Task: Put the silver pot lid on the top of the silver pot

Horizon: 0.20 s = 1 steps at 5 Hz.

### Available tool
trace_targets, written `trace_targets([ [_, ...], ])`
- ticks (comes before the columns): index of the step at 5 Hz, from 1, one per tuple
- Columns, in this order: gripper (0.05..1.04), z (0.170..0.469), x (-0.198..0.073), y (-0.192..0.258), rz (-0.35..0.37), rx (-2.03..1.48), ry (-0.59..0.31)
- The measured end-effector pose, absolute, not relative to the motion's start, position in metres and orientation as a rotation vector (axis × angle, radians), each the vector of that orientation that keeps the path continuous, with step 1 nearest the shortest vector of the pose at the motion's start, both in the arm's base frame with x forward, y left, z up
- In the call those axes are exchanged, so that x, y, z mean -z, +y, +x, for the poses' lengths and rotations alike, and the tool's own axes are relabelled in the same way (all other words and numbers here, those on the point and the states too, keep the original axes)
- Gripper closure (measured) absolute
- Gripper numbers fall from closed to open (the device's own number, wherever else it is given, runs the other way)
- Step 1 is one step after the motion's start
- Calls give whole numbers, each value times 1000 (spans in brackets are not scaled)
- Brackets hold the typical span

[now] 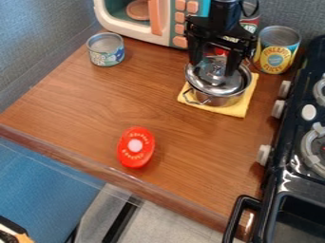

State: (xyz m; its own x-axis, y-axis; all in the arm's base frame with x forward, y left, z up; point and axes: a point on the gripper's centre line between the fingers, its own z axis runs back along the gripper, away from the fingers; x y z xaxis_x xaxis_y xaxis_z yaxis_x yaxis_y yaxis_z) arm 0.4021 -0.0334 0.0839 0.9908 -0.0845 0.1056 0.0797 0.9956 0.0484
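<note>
The black gripper (pixel 214 67) hangs down over the pot at the upper right, its two fingers wide apart, one on each side of the lid's knob. Below it, the silver pot lid (pixel 219 87) lies over the mouth of the silver pot (pixel 223 100). Whether the lid sits flush all round cannot be told, as the fingers cover part of its far side. The pot stands on a folded yellow cloth (pixel 236 110), with a wire handle sticking out toward the front left.
Right of the pot is a pineapple can (pixel 277 54), with another can (pixel 251 21) behind. A small open tin (pixel 106 50) stands at upper left, by a toy microwave (pixel 166 21). A red oval item (pixel 136 147) lies toward the front. The black stove (pixel 298 156) borders the right.
</note>
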Motion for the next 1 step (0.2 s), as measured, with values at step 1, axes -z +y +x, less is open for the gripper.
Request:
trace_targets([
  [1,76,402,-114,-33,44,68,-179],
])
